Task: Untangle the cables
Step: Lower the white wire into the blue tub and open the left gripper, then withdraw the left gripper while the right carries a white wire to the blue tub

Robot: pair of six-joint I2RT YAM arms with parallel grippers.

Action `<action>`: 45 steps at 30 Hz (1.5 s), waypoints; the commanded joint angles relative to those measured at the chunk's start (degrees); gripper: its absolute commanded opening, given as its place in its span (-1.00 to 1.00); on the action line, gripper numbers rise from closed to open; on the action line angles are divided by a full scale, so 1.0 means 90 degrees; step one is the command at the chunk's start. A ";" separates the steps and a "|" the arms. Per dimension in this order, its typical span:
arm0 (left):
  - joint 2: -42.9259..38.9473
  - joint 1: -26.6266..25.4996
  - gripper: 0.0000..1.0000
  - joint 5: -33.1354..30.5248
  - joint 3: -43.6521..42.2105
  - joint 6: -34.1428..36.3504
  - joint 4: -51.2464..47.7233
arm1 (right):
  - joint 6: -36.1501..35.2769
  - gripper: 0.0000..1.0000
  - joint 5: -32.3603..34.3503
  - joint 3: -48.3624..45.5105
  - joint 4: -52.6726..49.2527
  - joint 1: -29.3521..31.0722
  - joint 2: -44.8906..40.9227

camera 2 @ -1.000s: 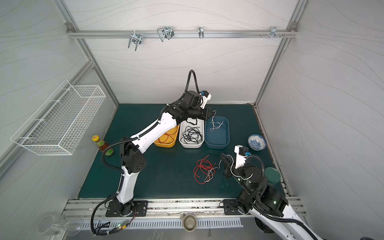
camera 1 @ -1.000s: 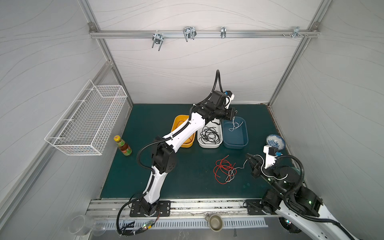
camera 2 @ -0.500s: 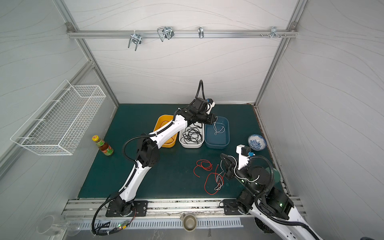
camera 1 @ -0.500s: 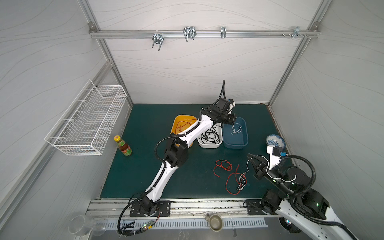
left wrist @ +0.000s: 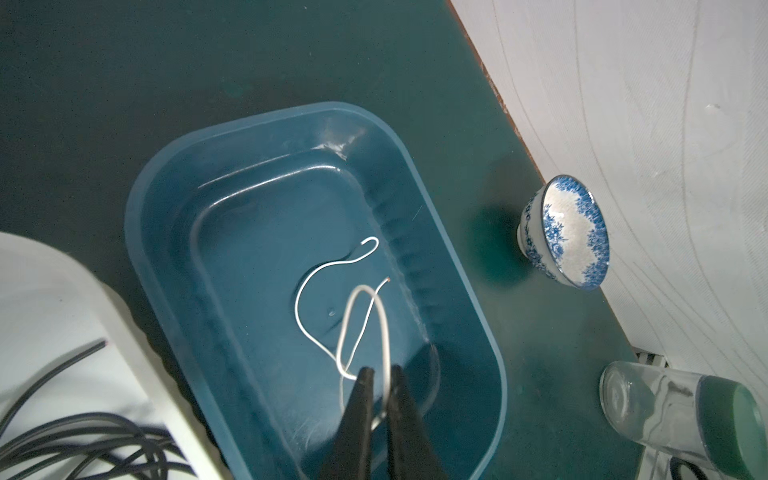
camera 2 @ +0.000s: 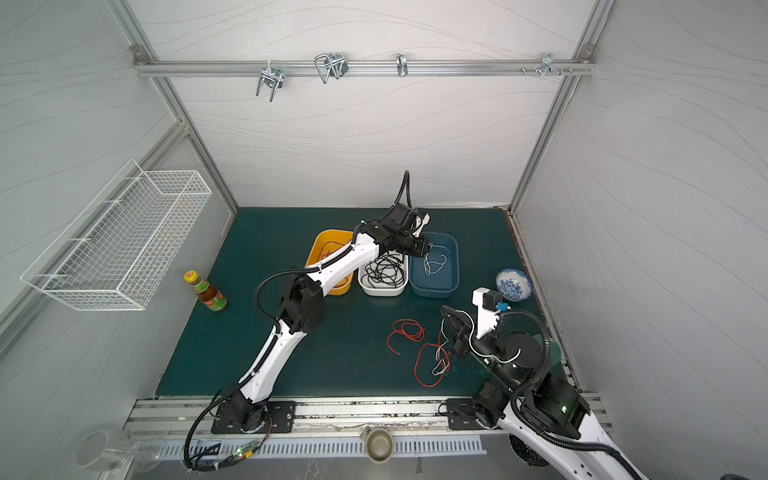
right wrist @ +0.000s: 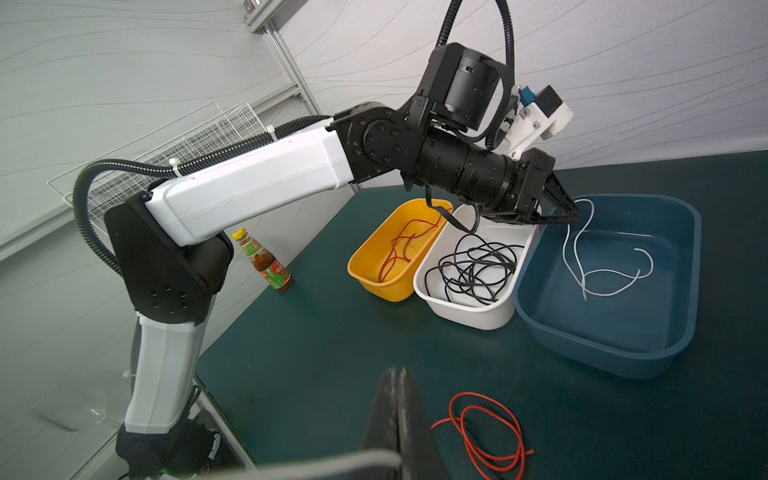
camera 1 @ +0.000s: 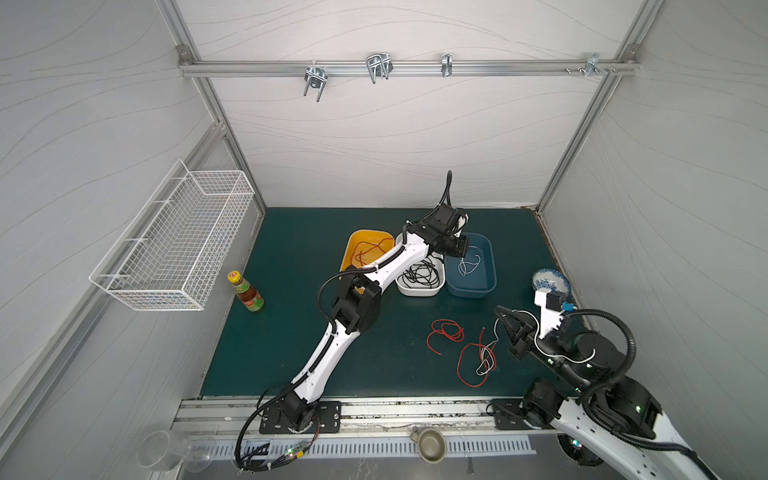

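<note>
Since a second ago, left hand [left wrist: 380, 388] has lowered over the blue tub [left wrist: 469, 291], jaws narrowly parted, white cable [left wrist: 365, 316] looped between them, rest trailing onto the tub floor. Right hand [right wrist: 397, 386] sits pinched shut beside the red-and-white tangle [camera 1: 478, 357] on the tabletop [camera 1: 291, 324], nearer to it; whether it grips the white strand, cannot tell.

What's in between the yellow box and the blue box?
The white bin sits between the yellow bin and the blue bin, holding the black cables. Both top views and the right wrist view show it.
</note>
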 commanded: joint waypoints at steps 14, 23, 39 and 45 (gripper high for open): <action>-0.0632 -0.0009 -0.11 -0.0085 0.0163 0.0383 -0.0438 | -0.0239 -1.00 0.0045 0.0497 0.0336 -0.0016 0.0558; -0.2303 0.0042 0.03 -0.0414 -0.1519 0.0147 -0.0054 | -0.0463 -1.00 0.0298 0.1001 0.0376 -0.0014 0.1075; -0.5580 0.0065 0.25 -0.0856 -0.4957 -0.0258 0.0508 | -0.1009 -1.00 0.0180 0.3291 0.0103 -0.0022 0.3056; -0.6439 0.0033 0.25 -0.0530 -0.5958 -0.0449 0.0486 | -0.1106 -1.00 0.0015 0.3901 0.0132 -0.0023 0.3560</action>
